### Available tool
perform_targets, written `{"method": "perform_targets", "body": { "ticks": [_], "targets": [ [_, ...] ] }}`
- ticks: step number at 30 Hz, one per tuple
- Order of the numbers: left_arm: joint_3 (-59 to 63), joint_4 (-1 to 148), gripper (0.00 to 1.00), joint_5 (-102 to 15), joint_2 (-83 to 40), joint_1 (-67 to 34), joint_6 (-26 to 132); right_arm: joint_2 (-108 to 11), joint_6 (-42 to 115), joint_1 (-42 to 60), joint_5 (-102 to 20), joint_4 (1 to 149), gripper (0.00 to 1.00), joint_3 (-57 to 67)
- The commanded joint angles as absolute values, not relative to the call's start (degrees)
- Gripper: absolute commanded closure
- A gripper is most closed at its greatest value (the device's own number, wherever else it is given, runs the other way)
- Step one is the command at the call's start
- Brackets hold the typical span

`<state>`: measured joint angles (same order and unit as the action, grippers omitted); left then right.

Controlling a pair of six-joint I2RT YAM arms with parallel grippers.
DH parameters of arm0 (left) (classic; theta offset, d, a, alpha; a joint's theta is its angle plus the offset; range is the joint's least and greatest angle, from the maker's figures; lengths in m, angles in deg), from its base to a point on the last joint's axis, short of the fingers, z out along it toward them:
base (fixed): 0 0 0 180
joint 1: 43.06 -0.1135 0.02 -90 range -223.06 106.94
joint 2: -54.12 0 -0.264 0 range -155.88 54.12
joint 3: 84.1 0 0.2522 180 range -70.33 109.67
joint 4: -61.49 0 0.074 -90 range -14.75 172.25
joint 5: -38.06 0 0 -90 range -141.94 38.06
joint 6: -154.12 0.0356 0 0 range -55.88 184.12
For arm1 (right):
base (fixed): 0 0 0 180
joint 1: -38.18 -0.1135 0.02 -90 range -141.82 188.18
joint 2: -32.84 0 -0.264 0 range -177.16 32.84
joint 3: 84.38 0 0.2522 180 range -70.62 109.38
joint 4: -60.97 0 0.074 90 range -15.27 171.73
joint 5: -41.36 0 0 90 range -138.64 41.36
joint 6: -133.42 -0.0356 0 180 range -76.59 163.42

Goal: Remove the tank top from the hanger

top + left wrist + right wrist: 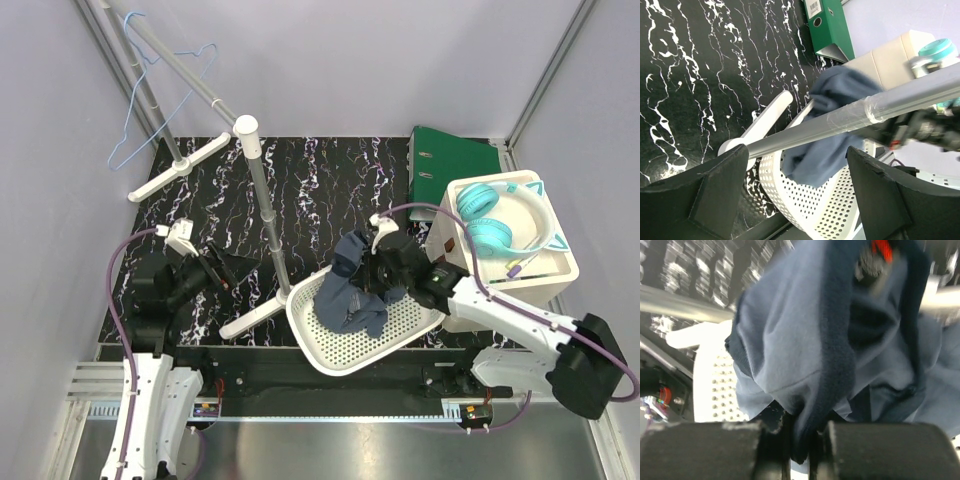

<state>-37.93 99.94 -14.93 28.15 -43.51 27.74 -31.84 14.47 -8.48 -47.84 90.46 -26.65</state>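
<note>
The dark navy tank top [352, 292] lies bunched over the white perforated basket [345, 352], free of the hanger. My right gripper [366, 262] is shut on a fold of its cloth; in the right wrist view the fabric [790, 340] is pinched between the pads, at the gripper's midpoint [800, 445]. The light-blue wire hanger [133, 90] hangs empty on the stand's rail at far left. My left gripper [215, 268] is open and empty left of the stand pole [265, 200]; its wrist view shows the gripper [797, 200], the tank top [835, 135] and the basket [815, 210].
The stand's white feet [180, 168] spread across the black marbled mat. A green binder [450, 160] lies at the back right. A white box [560, 270] carries teal headphones [495, 225]. The stand pole crosses the left wrist view [815, 130].
</note>
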Motion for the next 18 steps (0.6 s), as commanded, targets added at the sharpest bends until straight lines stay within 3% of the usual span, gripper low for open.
{"method": "perform_targets", "body": {
  "ticks": [1, 4, 8, 11, 12, 14, 15, 18],
  "targets": [
    [-38.9, 96.0, 0.16, -12.8, 29.2, -43.3, 25.8, -34.8, 10.5, -8.5, -45.9, 86.6, 0.85, -30.4],
    [-39.2, 95.6, 0.16, -12.7, 28.7, -43.4, 25.2, -34.9, 9.8, -8.5, -44.7, 86.8, 0.82, -31.6],
    [-39.3, 95.4, 0.16, -12.9, 29.3, -43.3, 24.3, -32.6, 9.3, -8.4, -43.2, 86.9, 0.68, -33.2],
    [-39.5, 95.2, 0.16, -12.9, 30.0, -43.3, 24.1, -30.4, 10.1, -8.5, -42.1, 88.9, 0.52, -32.9],
    [-39.4, 95.1, 0.16, -12.7, 30.0, -43.3, 24.2, -29.0, 10.4, -8.4, -42.1, 89.8, 0.41, -32.6],
    [-39.4, 95.1, 0.16, -12.0, 29.4, -43.3, 24.4, -27.3, 10.9, -8.5, -42.3, 92.8, 0.27, -31.4],
    [-39.5, 95.1, 0.16, -11.7, 28.9, -43.3, 24.4, -25.0, 11.0, -8.4, -42.6, 93.8, 0.13, -31.1],
    [-39.7, 94.7, 0.15, -11.2, 28.4, -43.3, 24.4, -19.7, 11.2, -8.4, -43.5, 97.1, 0.00, -30.1]
  ]
}}
